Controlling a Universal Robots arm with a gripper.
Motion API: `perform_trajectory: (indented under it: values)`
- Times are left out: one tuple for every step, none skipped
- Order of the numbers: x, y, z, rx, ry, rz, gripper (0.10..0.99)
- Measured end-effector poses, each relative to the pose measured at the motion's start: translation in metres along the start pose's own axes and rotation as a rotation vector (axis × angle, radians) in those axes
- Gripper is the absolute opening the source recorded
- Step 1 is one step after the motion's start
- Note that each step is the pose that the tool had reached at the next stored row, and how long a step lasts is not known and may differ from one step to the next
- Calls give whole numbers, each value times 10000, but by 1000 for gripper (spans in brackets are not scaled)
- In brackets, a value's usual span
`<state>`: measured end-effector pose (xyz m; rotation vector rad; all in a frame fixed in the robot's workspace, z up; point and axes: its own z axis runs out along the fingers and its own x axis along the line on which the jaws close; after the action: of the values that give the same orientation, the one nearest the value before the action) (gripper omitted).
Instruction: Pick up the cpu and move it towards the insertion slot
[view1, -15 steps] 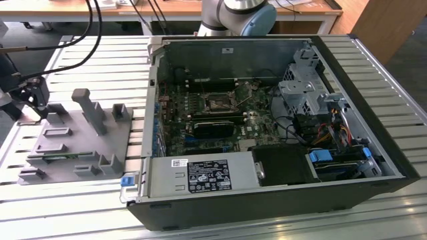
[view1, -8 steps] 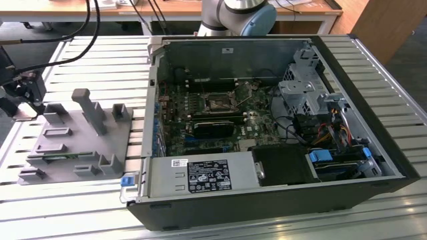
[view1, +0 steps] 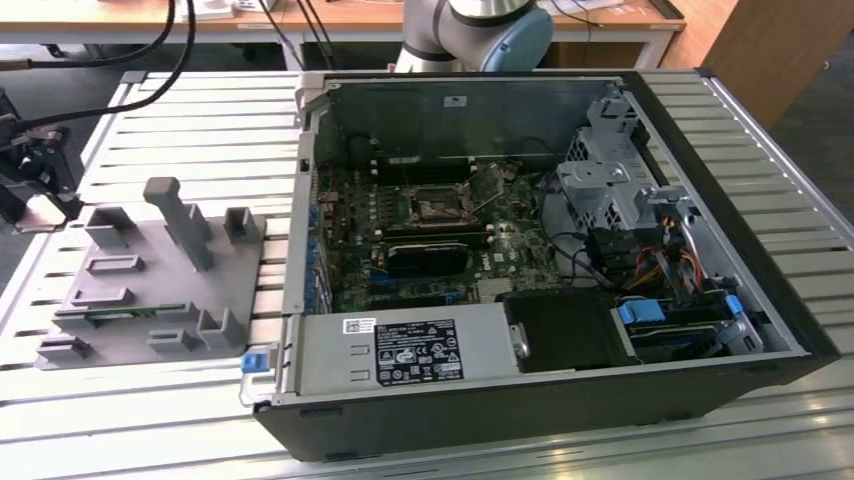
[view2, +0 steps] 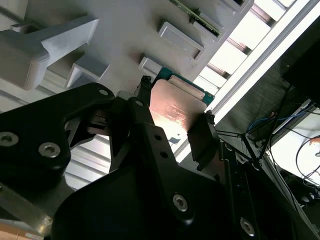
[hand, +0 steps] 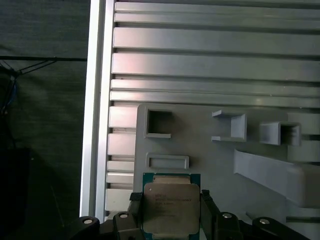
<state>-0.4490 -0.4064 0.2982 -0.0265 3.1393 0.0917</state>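
cpu (hand: 171, 209) is clamped between the fingers of the gripper (hand: 170, 197), just over the grey fixture (hand: 210, 160). insertion slot (view1: 437, 205) is seen well apart, inside the computer case (view1: 534, 412).

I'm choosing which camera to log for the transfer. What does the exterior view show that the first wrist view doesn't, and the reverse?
Exterior view: the open computer case, the insertion slot on the motherboard inside it, and the arm's base behind the case.

First wrist view: the cpu, silvery top facing the camera, clamped between the fingers of the gripper near one edge of the fixture.

Shared: the grey fixture with its posts and recesses, and the slatted table it rests on.
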Motion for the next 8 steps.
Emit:
perform_trajectory:
  values:
    - [0,2,-15,0,-1,0,541]
    - [0,3,-32,0,0,-1,541]
    - [0,5,-48,0,0,-1,541]
    - [0,8,-64,1,1,0,541]
    - [0,10,-79,0,0,0,541]
    - [0,13,-94,0,0,0,541]
    - [0,16,-108,1,0,0,541]
    - [0,18,-122,0,-1,-1,541]
